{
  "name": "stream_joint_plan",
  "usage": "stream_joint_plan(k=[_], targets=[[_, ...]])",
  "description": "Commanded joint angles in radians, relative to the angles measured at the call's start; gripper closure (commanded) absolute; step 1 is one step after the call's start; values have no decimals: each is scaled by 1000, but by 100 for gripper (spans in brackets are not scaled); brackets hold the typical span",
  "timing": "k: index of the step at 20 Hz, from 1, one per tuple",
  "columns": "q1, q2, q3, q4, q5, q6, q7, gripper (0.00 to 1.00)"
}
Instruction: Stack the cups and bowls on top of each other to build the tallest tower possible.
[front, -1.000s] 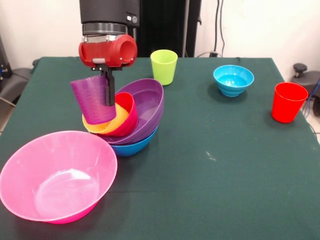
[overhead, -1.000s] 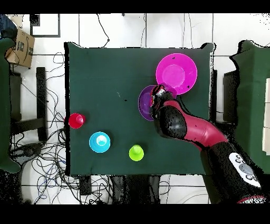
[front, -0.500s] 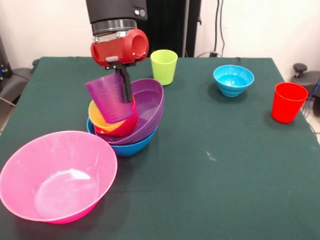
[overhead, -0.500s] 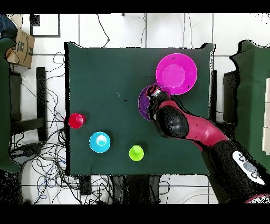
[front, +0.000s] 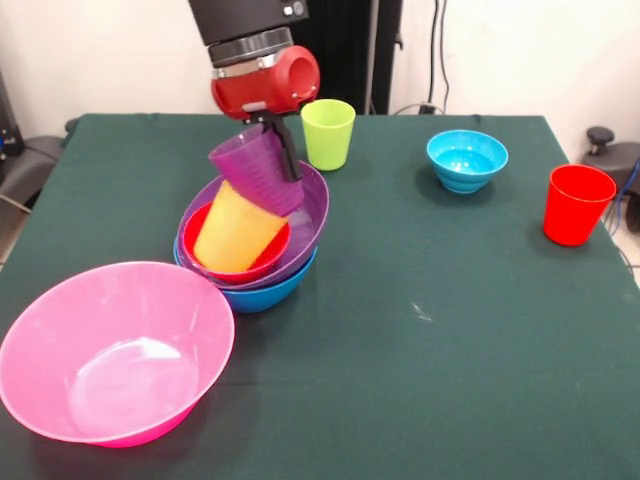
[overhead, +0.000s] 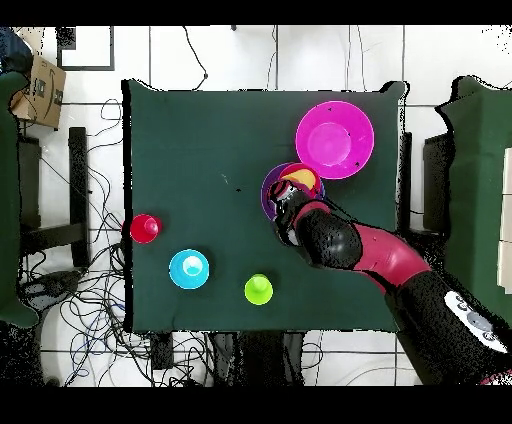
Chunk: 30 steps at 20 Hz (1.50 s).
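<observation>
The gripper pinched the purple cup's rim, tipping it (yellow cup below) so it could sit on the tower.

Tower mid-table, largest bowl before it; small bowl and two cups apart

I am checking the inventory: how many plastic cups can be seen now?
4. The lime green plastic cup stands behind the pile; the red plastic cup stands at the right edge; the translucent purple cup is tilted in the gripper; the yellow cup lies in the pile.
</observation>
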Motion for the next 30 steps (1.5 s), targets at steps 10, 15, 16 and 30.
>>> stream_joint_plan(k=[10,15,16,30], targets=[[56,29,12,78,-61,146,-30,100],[86,-11,-59,67,-82,113,-5,100],[90,-18,-69,67,-86,103,0,100],[174,-79,-240,36,-135,113,21,0]])
